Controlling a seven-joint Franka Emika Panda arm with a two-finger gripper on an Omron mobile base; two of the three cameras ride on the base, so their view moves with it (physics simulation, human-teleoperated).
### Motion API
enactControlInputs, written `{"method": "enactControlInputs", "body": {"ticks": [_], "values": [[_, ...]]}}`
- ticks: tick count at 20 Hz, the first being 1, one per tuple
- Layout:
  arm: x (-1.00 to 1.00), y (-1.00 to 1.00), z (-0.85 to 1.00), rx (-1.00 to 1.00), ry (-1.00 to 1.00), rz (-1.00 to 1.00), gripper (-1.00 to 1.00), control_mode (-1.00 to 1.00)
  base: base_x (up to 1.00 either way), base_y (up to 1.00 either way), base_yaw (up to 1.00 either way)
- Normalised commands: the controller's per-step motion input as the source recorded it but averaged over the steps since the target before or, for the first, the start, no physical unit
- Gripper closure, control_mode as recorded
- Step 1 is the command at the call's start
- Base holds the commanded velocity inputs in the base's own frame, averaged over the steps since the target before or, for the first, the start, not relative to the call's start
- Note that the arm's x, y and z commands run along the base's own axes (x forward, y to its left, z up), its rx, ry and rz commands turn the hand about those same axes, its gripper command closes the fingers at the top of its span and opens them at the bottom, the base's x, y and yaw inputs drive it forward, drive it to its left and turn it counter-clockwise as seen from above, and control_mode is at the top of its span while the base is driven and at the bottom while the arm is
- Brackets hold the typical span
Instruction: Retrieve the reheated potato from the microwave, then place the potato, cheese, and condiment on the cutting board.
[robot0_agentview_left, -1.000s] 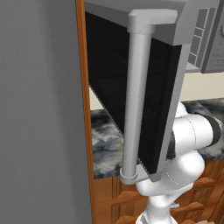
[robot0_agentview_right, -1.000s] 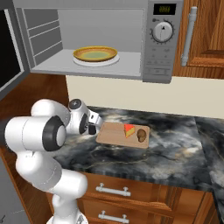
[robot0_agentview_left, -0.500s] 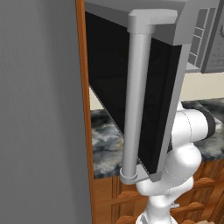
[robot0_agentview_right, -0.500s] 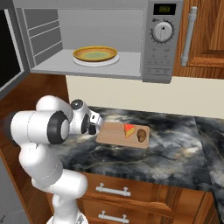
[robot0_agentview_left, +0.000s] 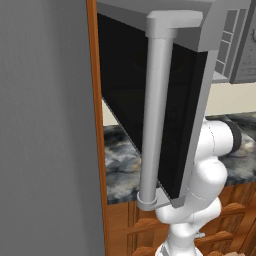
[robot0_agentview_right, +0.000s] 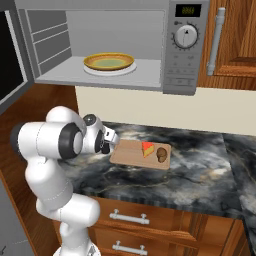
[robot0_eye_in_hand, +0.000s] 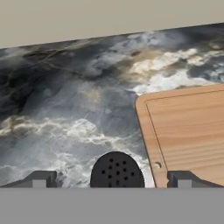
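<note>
The microwave (robot0_agentview_right: 105, 45) hangs open above the gripper (robot0_eye_in_hand: 112, 179), only a yellow plate (robot0_agentview_right: 109, 62) inside. Just ahead and to the gripper's right lies the cutting board (robot0_eye_in_hand: 188, 131), already carrying the cheese (robot0_agentview_right: 147, 148) and potato (robot0_agentview_right: 162, 153). Directly beneath the gripper, between wide-spread empty fingers, stands the condiment (robot0_eye_in_hand: 117, 170), its perforated cap showing. A crooked descent could tip the small bottle or nudge it against the board's edge. Compared with a second ago, the arm's elbow has swung higher and leftward, while the board's contents are unchanged.

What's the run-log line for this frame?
end effector: open, above condiment | potato, cheese: on cutting board | microwave: open
</note>
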Motion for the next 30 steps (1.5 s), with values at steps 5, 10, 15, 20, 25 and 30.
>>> {"method": "enactControlInputs", "body": {"ticks": [5,10,15,20,25,30], "values": [[0.02,0.00,-0.08,0.00,0.00,0.00,-1.00,-1.00,0.00,0.00,0.00],[0.07,0.00,-0.12,0.00,0.00,0.00,-1.00,-1.00,0.00,0.00,0.00],[0.06,0.00,-0.09,0.00,0.00,0.00,-1.00,-1.00,0.00,0.00,0.00],[0.02,0.00,-0.06,0.00,0.00,0.00,-1.00,-1.00,0.00,0.00,0.00],[0.01,0.00,-0.07,0.00,0.00,0.00,-1.00,-1.00,0.00,0.00,0.00],[0.02,0.00,-0.08,0.00,0.00,0.00,-1.00,-1.00,0.00,0.00,0.00]]}}
